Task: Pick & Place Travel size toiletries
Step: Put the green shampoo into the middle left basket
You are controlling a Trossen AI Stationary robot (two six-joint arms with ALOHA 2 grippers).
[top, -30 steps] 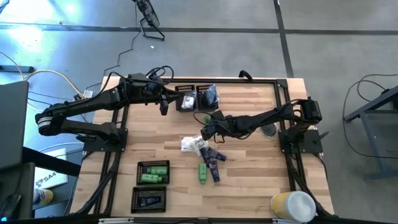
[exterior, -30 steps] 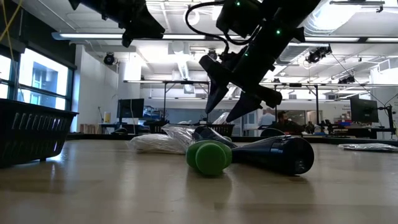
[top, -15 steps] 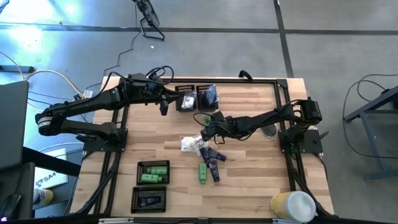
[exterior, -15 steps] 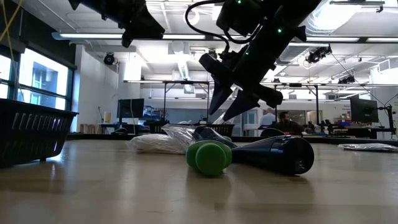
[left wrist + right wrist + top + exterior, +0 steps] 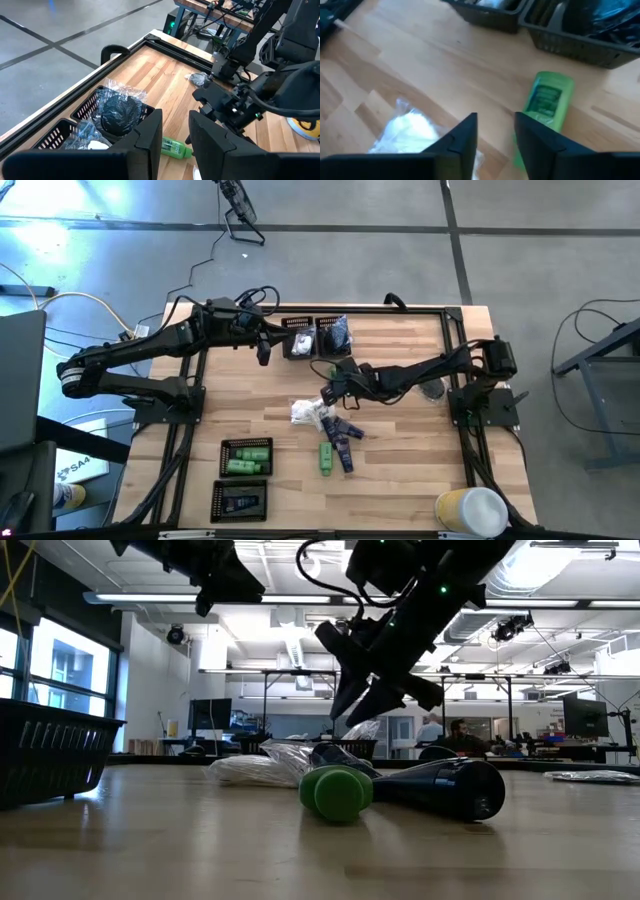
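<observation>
Bright overhead light, blurry right wrist (soft)

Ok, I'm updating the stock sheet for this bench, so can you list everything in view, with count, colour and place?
table: one, light wood, under both arms
far trays: two, black mesh, far edge, holding bagged items
near trays: two, black mesh, front left, one with green tubes, one with navy
loose green tubes: at least two, mid-table
loose navy tubes: several, dark, central pile
white packet: one, central pile
clear bag: one, by right arm's base
round container: one, pale yellow, front right
people: two, room behind
left end effector: dark, slightly open, beside far trays
right end effector: dark, above the pile
</observation>
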